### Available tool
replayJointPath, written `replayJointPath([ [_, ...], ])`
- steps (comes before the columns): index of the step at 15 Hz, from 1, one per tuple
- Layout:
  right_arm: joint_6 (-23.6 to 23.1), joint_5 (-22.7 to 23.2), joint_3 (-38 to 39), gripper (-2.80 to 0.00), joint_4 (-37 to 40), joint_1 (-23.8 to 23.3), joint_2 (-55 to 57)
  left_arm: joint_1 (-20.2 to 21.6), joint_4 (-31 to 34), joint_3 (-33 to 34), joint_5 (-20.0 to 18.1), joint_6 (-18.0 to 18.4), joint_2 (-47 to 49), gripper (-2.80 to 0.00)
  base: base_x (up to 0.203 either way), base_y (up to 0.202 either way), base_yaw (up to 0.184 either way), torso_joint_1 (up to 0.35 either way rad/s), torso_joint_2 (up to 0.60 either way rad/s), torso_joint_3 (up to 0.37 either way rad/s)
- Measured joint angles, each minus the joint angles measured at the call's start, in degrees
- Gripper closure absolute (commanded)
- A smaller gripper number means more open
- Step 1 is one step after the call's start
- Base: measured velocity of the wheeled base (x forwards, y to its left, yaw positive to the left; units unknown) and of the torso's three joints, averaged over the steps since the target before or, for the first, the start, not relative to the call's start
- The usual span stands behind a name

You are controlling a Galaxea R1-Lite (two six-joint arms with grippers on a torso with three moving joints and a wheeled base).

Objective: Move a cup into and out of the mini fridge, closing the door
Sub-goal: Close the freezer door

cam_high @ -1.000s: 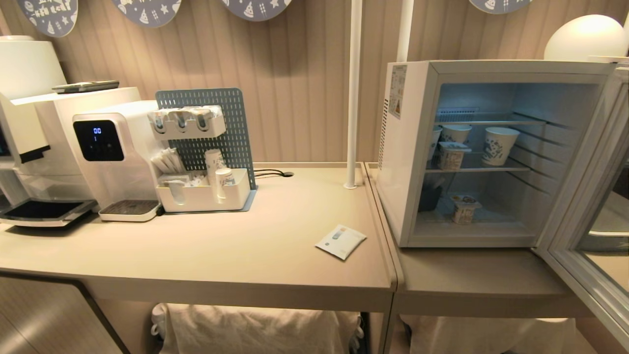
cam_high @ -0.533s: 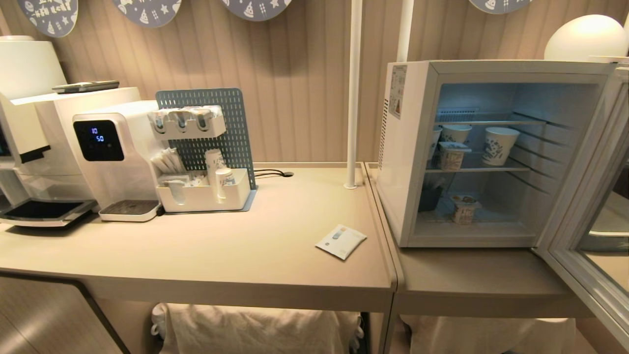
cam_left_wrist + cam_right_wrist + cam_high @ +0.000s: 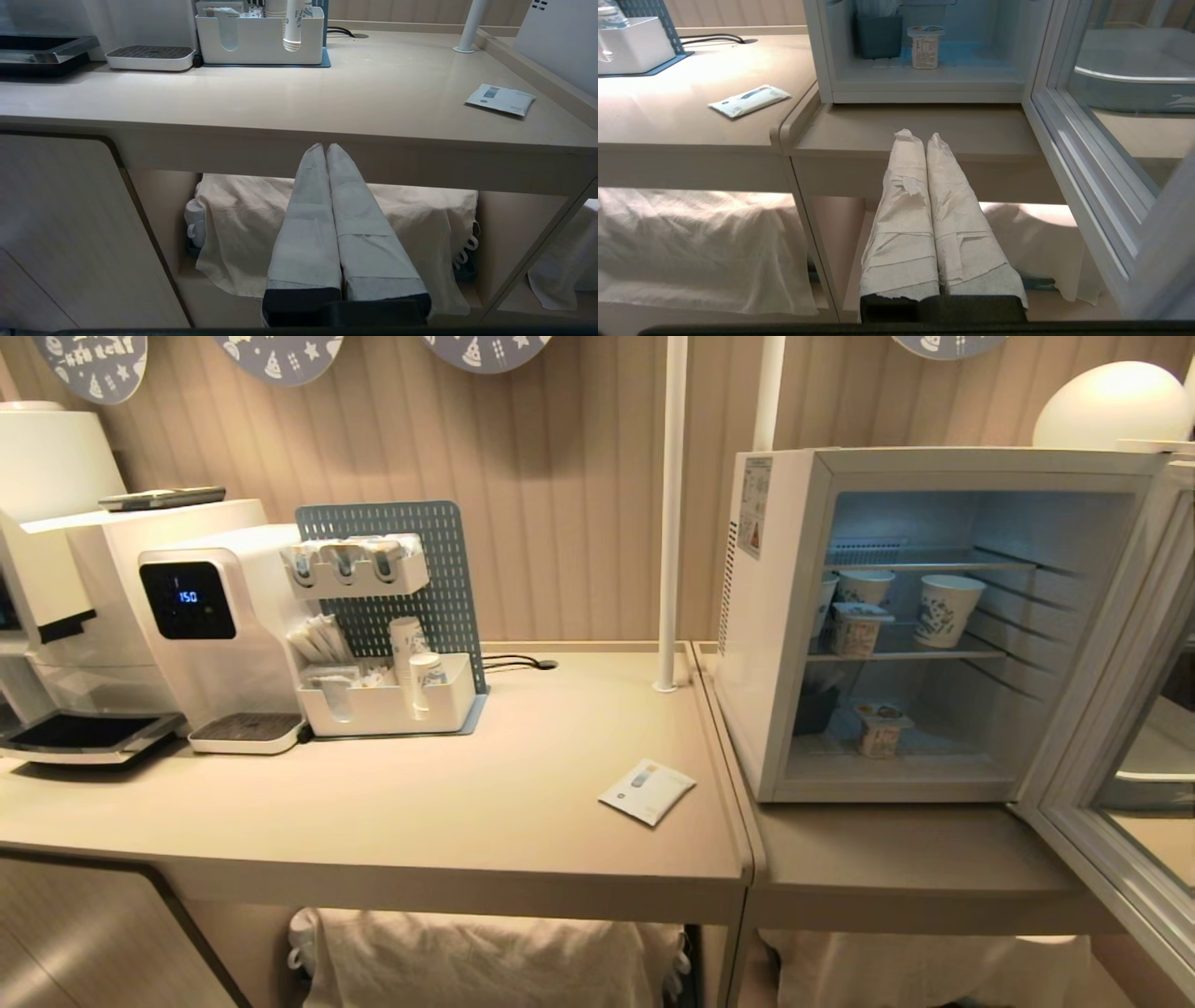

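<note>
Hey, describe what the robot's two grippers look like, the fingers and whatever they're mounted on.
The left gripper has two long tapered fingers wrapped in smooth pale grey tape with visible seams, on a black base. The right gripper has the same shape, but its fingers are wrapped in wrinkled white paper-like tape with torn edges, also on a black base. No cables or markings show.

One boxy white mini fridge (image 3: 775, 635) stands with its one glass-windowed door (image 3: 1111, 803) swung open. Inside sit two tiny white yogurt-style cups with printed foil lids (image 3: 855, 629) (image 3: 879, 730) (one on the middle wire shelf, one on the floor), three taller white paper cups with blue patterns (image 3: 945, 609) (image 3: 864, 586) and one dark container (image 3: 816, 711). One flat white sachet (image 3: 648, 791) lies on the beige bench (image 3: 420, 803). Two white machines (image 3: 210, 635) (image 3: 65, 597) stand there.
</note>
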Motion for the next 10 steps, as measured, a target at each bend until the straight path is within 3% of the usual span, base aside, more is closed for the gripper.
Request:
replayJointPath([
  [7, 0.17, 0.00, 0.00, 0.00, -0.21, 0.00, -0.10, -0.01, 0.00, 0.00, 0.02, 0.00, 0.00, 0.00, -0.189, 0.000, 0.000, 0.002, 0.00, 0.001],
  [10, 0.20, 0.01, 0.00, 0.00, -0.18, 0.05, -0.07, 0.02, 0.00, 0.00, 0.00, 0.00, 0.00, 0.00, -0.096, 0.000, 0.001, 0.001, 0.00, 0.001],
])
